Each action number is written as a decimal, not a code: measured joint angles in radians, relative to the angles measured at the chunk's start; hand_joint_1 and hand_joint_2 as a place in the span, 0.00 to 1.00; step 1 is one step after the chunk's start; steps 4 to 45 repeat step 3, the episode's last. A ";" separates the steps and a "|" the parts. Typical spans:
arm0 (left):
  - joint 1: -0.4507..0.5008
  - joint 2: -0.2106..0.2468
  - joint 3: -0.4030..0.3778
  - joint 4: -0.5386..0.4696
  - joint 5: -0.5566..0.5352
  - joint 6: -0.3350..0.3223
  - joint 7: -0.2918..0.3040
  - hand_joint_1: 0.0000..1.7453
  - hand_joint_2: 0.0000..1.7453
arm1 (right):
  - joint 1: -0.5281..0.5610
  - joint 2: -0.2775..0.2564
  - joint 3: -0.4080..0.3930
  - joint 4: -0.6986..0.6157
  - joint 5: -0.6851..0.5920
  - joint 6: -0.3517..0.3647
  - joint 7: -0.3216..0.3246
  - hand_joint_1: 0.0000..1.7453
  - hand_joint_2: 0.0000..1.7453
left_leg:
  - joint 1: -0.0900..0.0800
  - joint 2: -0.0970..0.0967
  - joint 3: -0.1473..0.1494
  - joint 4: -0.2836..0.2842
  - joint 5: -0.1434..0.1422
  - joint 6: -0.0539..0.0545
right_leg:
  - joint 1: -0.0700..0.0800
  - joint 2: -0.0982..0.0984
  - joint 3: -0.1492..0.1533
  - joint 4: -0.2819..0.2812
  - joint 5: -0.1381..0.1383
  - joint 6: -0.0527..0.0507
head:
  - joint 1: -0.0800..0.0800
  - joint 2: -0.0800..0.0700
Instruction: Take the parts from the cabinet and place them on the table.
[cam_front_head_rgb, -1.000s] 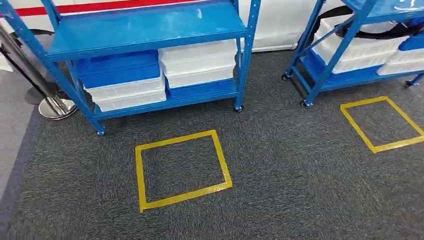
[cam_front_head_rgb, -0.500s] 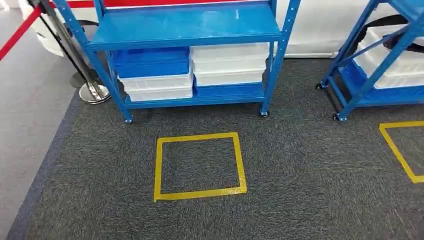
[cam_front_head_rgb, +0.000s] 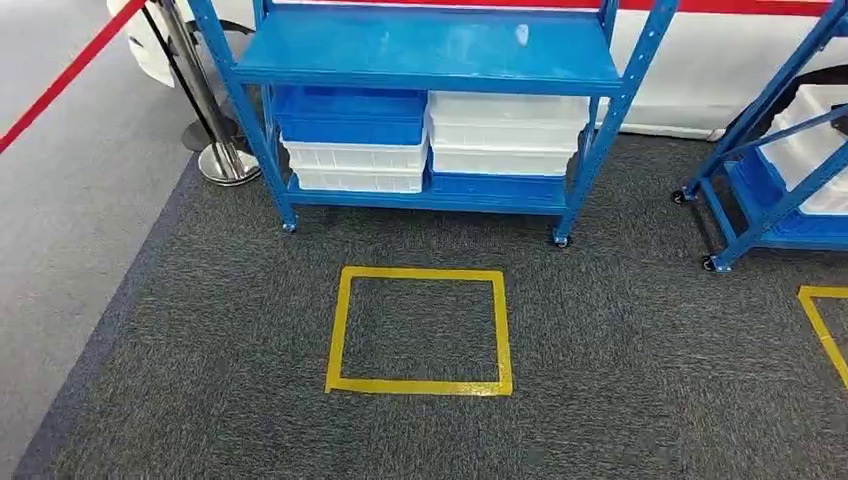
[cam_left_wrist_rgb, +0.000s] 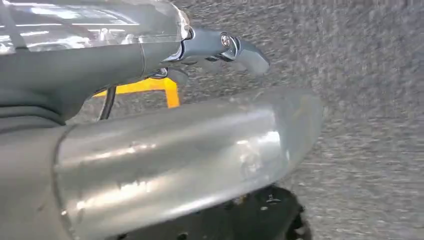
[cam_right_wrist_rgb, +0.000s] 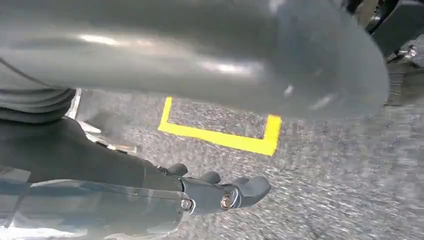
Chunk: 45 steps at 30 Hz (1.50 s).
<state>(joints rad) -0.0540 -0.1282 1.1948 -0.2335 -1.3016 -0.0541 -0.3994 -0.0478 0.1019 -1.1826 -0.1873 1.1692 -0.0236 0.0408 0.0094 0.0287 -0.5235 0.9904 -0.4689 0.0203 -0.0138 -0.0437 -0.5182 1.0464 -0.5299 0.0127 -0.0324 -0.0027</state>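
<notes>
Now | view swings left, blue rack (cam_front_head_rgb: 430, 60) centred beyond yellow square (cam_front_head_rgb: 420, 330) | bins (cam_front_head_rgb: 430, 145) on rack's lower shelf | left hand (cam_left_wrist_rgb: 220, 47), right hand (cam_right_wrist_rgb: 220, 195) hang emptily, fingers loosely apart | approach likely under way

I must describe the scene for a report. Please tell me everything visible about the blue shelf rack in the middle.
The blue shelf rack looks like painted metal, with slotted corner posts and small castor wheels resting on dark carpet. Its upper shelf is bare and glossy. The lower shelf holds stacked bins: blue over white on the left, white over blue on the right. It stands upright behind a yellow tape square.
</notes>
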 joint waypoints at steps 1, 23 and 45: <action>0.000 0.000 0.000 0.000 0.000 0.000 0.000 0.00 0.00 | 0.000 0.000 -0.001 0.000 0.000 -0.002 0.000 0.00 0.00 | 0.000 -0.001 0.001 0.000 -0.001 0.003 | 0.000 0.007 -0.005 0.009 -0.005 0.000 | 0.000 0.000; -0.006 0.000 0.000 0.000 0.000 -0.001 -0.003 0.00 0.00 | 0.007 0.012 -0.009 0.000 -0.004 -0.005 0.001 0.00 0.00 | -0.001 -0.017 0.009 0.001 -0.010 0.011 | -0.003 0.039 -0.158 0.258 -0.096 0.005 | 0.000 0.000; -0.006 0.000 0.000 0.000 0.000 -0.001 -0.003 0.00 0.00 | 0.007 0.012 -0.009 0.000 -0.004 -0.005 0.001 0.00 0.00 | -0.001 -0.017 0.009 0.001 -0.010 0.011 | -0.003 0.039 -0.158 0.258 -0.096 0.005 | 0.000 0.000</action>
